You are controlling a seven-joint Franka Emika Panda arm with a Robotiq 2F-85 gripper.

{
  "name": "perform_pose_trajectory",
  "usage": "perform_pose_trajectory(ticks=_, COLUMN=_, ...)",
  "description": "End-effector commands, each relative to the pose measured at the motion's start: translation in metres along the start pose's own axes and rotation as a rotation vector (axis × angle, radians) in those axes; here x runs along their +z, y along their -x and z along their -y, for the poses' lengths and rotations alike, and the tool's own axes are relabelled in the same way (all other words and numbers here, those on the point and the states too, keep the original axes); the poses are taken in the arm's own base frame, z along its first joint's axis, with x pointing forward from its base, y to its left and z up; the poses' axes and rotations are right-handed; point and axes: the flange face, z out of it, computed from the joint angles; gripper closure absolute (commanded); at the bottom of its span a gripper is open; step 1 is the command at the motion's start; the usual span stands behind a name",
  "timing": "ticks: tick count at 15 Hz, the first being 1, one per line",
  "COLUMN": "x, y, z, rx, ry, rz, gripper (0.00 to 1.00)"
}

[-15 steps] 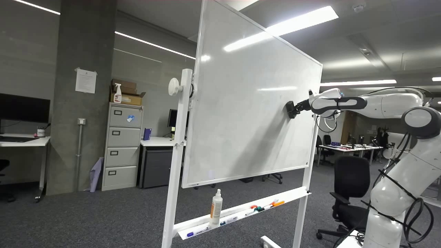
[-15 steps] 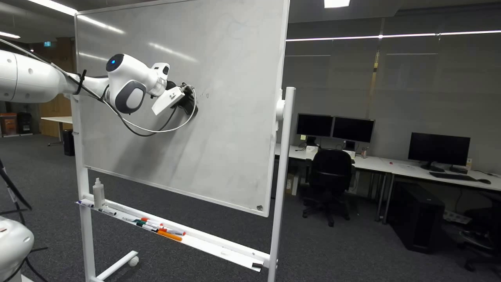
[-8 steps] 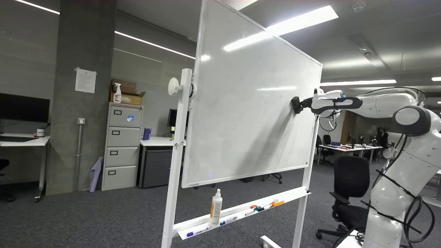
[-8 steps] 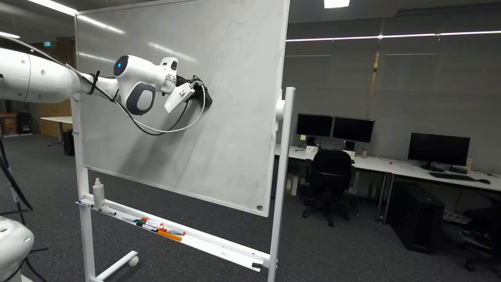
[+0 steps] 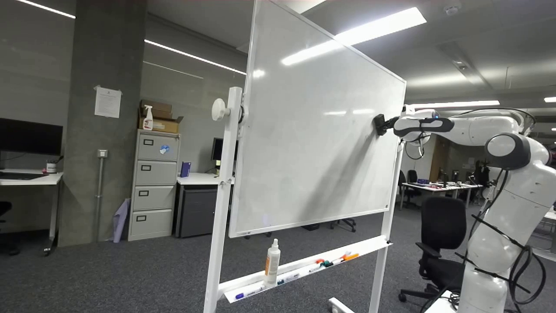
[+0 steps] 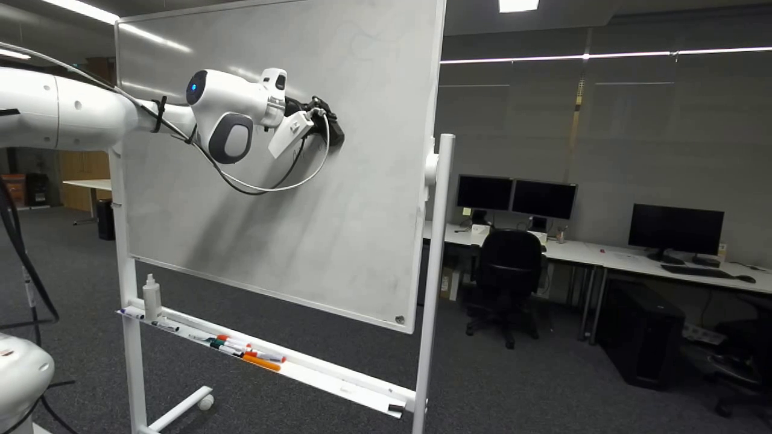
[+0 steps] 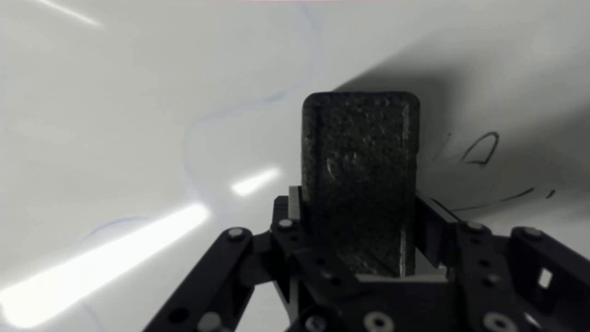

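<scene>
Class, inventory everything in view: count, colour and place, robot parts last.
Whiteboard: 1, white, on its stand
Block: 1, black, at the whiteboard
Pen marks: several, black and blue, on the whiteboard
Tray: 1, white, below the whiteboard
Markers: several, mixed colours, on the tray
Cabinet: 1, grey, near the pillar
Bottles: 2, whitish, on the tray and cabinet
Boxes: at least 2, brown, on the cabinet
Notice: 1, white, on the pillar
Desks: several, white, in the background
Monitors: several, black, on the desks
Chairs: several, black, in the background
Lights: several, white, overhead
Arm: 1, white, at the whiteboard
Claw: 1, black, holding the block
</scene>
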Motion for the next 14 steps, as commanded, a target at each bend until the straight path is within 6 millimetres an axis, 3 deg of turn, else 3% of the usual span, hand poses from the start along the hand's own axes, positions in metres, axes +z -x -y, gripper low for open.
perform_pose_trajectory(ticks=1, x=0.019, y=-0.012, z=0.014, rx=0.008, ry=0.014, rz=-0.028, gripper=0.66)
perform_pose_trajectory(ticks=9, x=-0.005, y=-0.008, z=0.093, rx=-0.025, ry=-0.162, rz=-0.042, gripper=0.66)
perform_pose_trajectory(ticks=14, x=-0.013, y=-0.008, z=0.127, rx=-0.028, ry=-0.239, rz=-0.044, gripper=0.66)
